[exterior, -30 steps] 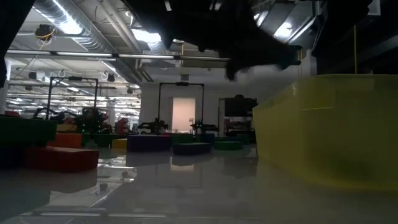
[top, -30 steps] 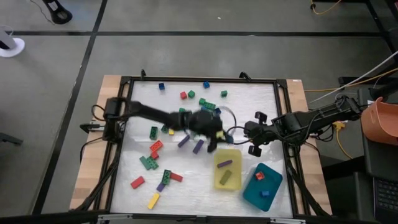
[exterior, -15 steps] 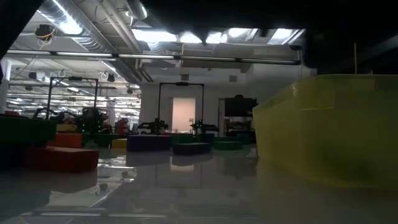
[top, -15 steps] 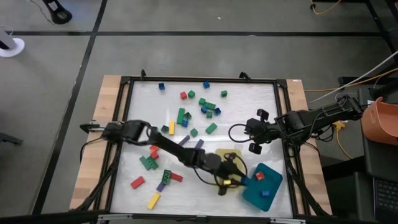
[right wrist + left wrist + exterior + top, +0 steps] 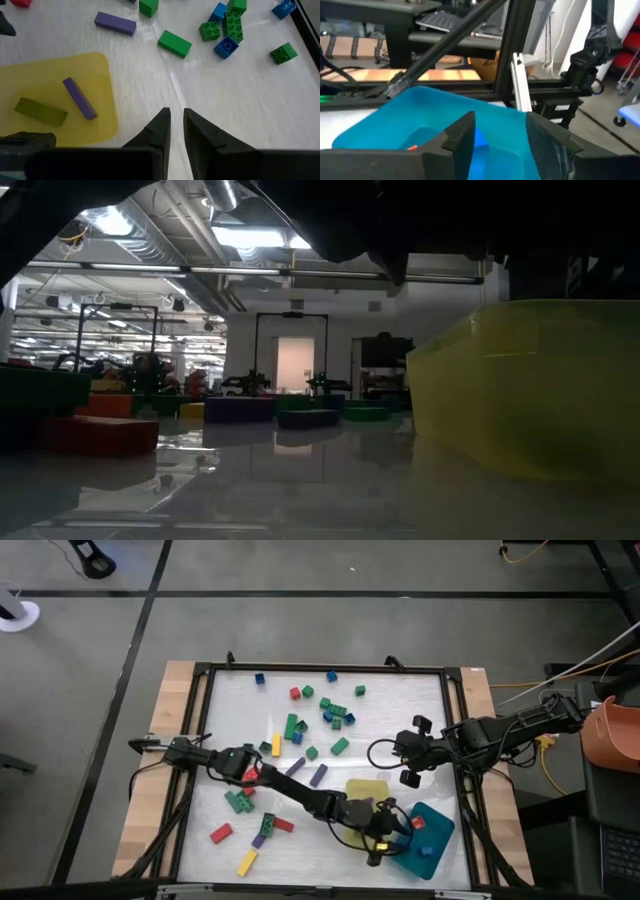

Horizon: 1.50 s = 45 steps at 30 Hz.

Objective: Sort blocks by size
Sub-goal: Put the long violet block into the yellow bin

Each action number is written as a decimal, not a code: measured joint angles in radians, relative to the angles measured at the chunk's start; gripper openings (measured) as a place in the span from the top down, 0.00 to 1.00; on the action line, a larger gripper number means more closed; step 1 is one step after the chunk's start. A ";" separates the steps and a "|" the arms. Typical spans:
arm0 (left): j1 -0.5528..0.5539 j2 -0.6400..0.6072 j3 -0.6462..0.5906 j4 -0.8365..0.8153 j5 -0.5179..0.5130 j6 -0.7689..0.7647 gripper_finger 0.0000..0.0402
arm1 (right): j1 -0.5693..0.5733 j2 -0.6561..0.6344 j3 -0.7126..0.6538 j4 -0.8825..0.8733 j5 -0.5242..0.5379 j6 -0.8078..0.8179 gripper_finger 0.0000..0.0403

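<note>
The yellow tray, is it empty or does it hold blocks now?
Not empty. The right wrist view shows two long blocks lying flat inside the yellow tray: a purple block and an olive-green block.

Probably a robotics lab or workshop, exposed ceiling ducts (image 5: 150,235), strip lighting, framed test table (image 5: 320,671), concrete floor (image 5: 300,600)

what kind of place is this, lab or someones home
Most likely a robotics lab or workshop, not a home: exposed ceiling ducts with strip lights, other dark equipment rigs across the hall, and a framed worktable on a bare concrete floor.
</note>
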 joint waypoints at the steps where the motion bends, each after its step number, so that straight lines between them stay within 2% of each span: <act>1: -0.001 0.000 0.000 -0.011 -0.010 0.000 0.58 | 0.000 0.000 0.000 0.000 0.000 0.000 0.87; 5: 0.002 -0.003 0.000 -0.018 -0.013 0.000 0.54 | 0.000 0.000 0.000 0.000 0.000 0.000 0.87; 8: 0.013 -0.056 -0.002 -0.171 0.009 0.004 0.52 | 0.000 0.000 0.000 -0.001 0.000 0.000 0.87; 13: 0.048 -0.231 0.001 -0.649 0.010 -0.001 0.52 | 0.000 0.001 0.000 -0.001 -0.019 0.000 0.87; 17: 0.070 -0.344 -0.001 -1.029 -0.020 -0.082 0.52 | 0.000 0.001 0.000 0.003 -0.020 0.000 0.87; 22: 0.079 -0.443 0.000 -1.379 -0.111 -0.157 0.52 | 0.000 0.001 0.000 0.004 -0.026 0.000 0.87; 26: 0.078 -0.459 -0.012 -1.601 -0.218 -0.235 0.52 | 0.000 0.002 0.000 0.005 -0.027 0.000 0.87; 29: 0.082 -0.459 -0.053 -1.670 -0.249 -0.331 0.52 | 0.000 0.002 0.000 0.005 -0.027 0.000 0.87; 34: 0.108 -0.457 -0.179 -1.663 -0.248 -0.464 0.52 | 0.000 0.002 0.000 0.006 -0.026 0.000 0.87; 38: 0.140 -0.458 -0.268 -1.574 -0.243 -0.526 0.52 | 0.000 0.002 0.000 0.006 -0.026 -0.003 0.87; 41: 0.164 -0.458 -0.319 -1.483 -0.197 -0.529 0.52 | 0.000 0.002 0.000 0.006 -0.026 -0.003 0.87; 45: 0.185 -0.458 -0.341 -1.445 -0.153 -0.530 0.52 | 0.000 0.002 0.000 0.006 -0.026 -0.003 0.87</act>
